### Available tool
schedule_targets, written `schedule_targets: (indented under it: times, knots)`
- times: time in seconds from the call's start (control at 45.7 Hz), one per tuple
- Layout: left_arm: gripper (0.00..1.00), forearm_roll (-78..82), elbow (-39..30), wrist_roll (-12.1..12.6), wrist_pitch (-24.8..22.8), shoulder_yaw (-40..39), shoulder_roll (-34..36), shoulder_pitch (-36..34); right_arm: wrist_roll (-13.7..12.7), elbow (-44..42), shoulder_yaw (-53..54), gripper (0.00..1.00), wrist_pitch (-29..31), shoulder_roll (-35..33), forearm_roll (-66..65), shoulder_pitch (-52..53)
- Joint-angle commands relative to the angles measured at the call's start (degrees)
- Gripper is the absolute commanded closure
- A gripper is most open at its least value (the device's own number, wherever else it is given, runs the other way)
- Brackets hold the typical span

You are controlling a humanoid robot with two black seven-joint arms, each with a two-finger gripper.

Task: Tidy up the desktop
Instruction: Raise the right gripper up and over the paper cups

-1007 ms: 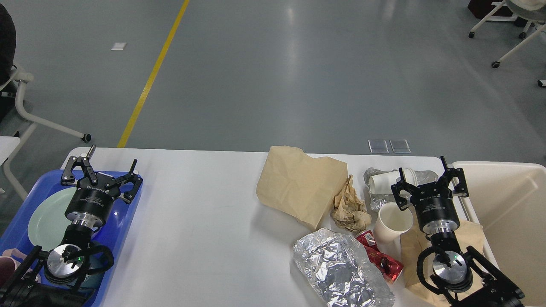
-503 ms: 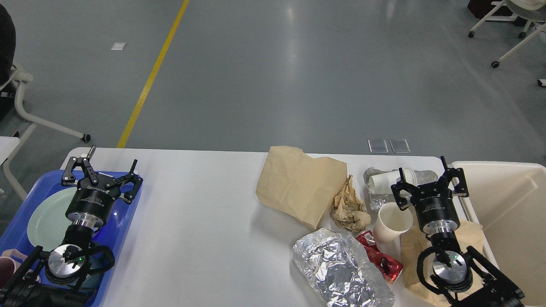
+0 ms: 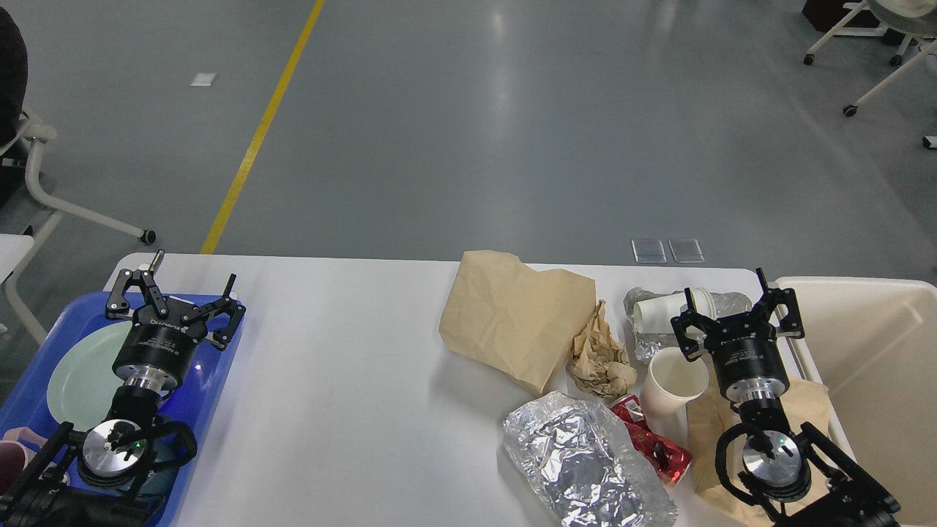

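White matte desktop (image 3: 344, 380), rounded corners; left hand (image 3: 174, 296) spread; right hand (image 3: 738, 307) spread.

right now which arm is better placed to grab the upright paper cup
Right. The right gripper hovers open just beside the upright paper cup, with the beige bin next to it. The left gripper is far off over the blue tray.
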Motion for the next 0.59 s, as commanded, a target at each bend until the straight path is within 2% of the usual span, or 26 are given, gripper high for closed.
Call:
schedule_targets:
  times: [0.0, 0.175, 0.438, 0.569]
  knots:
    - [0.03, 0.0, 0.0, 0.0, 0.0, 0.0, 0.0, 0.0, -0.08, -0.01, 0.38, 0.0, -0.41, 0.0, 0.09, 0.18]
    - [0.03, 0.0, 0.0, 0.0, 0.0, 0.0, 0.0, 0.0, 0.1, 0.96, 7.23, 0.0, -0.06, -4.57, 0.09, 0.61]
    - [0.03, 0.0, 0.0, 0.0, 0.0, 0.0, 0.0, 0.09, -0.08, 1.14, 7.5, 0.0, -0.06, -9.23, 0.09, -0.26]
    - [0.03, 0.09, 0.0, -0.09, 0.0, 0.0, 0.0, 0.09, -0.69, 0.96, 5.84, 0.0, 0.29, -9.23, 0.09, -0.09]
